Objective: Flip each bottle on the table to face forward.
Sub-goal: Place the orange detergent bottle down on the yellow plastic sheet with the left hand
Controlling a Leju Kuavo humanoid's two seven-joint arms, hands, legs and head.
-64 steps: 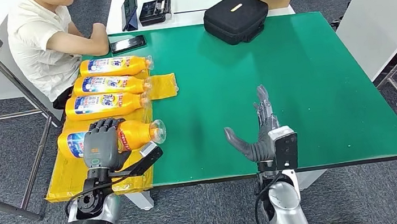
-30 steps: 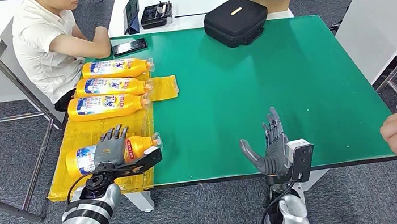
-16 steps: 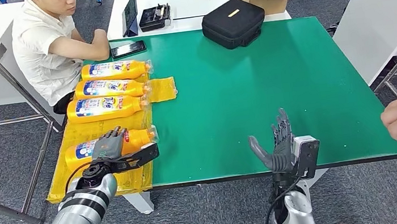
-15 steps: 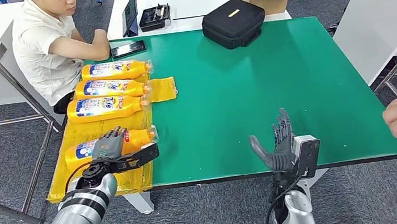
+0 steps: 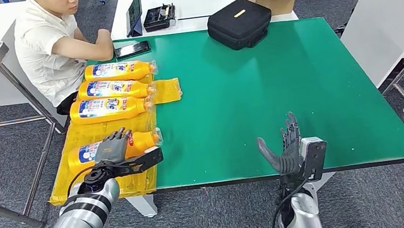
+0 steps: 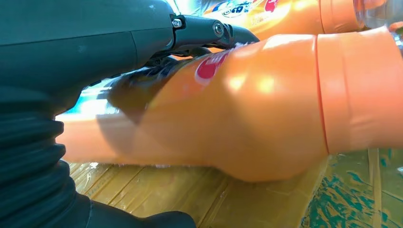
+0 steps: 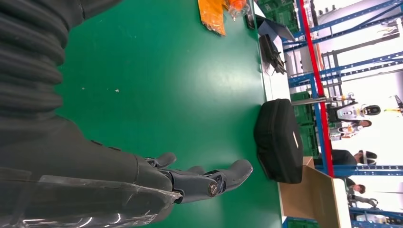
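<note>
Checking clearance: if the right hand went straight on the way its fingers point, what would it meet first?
The right hand points across bare green table; the way looks free. The black case lies far ahead, probably left of that line, though depth is unclear.

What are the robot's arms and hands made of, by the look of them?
Both arms are shiny silver tubes with dark bands and thin black cables near the wrists. The left hand and right hand are dark grey with jointed, human-like fingers. Each wrist carries a boxy black-and-silver camera mount, and a ribbed dark cover shows in the wrist views.
</note>
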